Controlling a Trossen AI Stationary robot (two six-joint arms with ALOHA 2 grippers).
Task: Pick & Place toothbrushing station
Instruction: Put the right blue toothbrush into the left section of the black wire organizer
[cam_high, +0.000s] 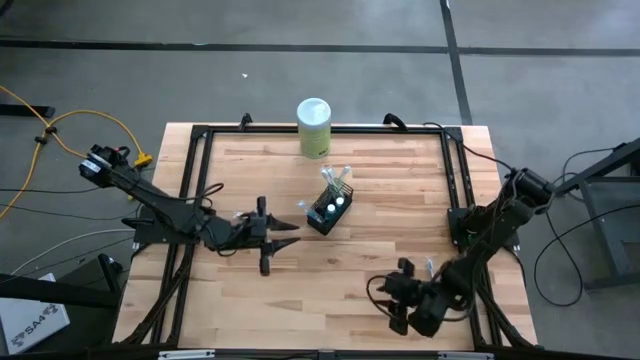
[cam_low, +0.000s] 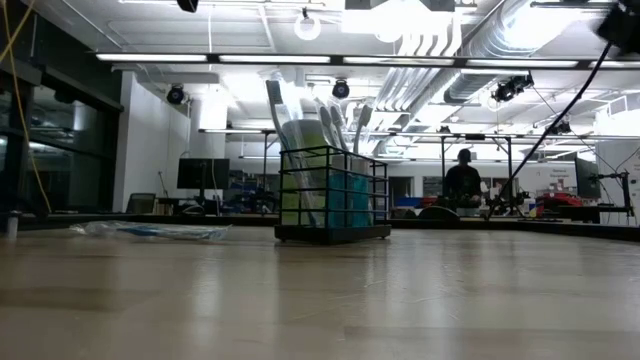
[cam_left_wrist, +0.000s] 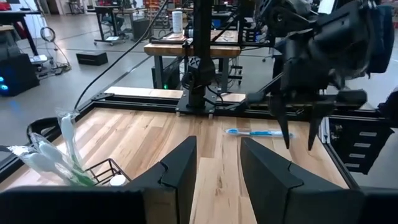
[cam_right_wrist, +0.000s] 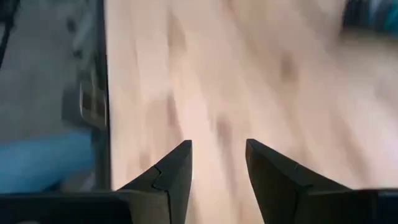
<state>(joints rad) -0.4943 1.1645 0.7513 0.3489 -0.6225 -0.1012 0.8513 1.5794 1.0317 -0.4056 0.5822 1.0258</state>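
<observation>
A light wooden table (cam_high: 370, 290) bordered by a black metal frame (cam_high: 200, 135) fills the overhead view, with a dark robot arm reaching in from each side.

The left arm stretches in from the table's left edge, its left gripper (cam_high: 285, 237) hovering just left of the station, fingers parted with a narrow gap and nothing held between them; the left wrist view shows bare wood in that gap. The right arm folds back over the near right corner, where the right gripper (cam_high: 398, 312) hangs well apart from the station, its fingers also parted and empty over plain tabletop in the right wrist view.

A pale green canister (cam_high: 314, 127) with a white lid stands at the far edge, near the middle.

The toothbrushing station, a small black wire-mesh holder (cam_high: 329, 212), sits upright around the table's centre, nearer than the canister. White-and-blue toothbrushes (cam_high: 338, 180) lean out of it toward the far side, and two teal white-capped tubes (cam_high: 334, 205) stand inside.

A single blue toothbrush (cam_left_wrist: 256, 132) lies flat on the wood toward the right arm in the left wrist view.

In the low view, a person (cam_low: 462, 178) sits far off in the room behind the table.
</observation>
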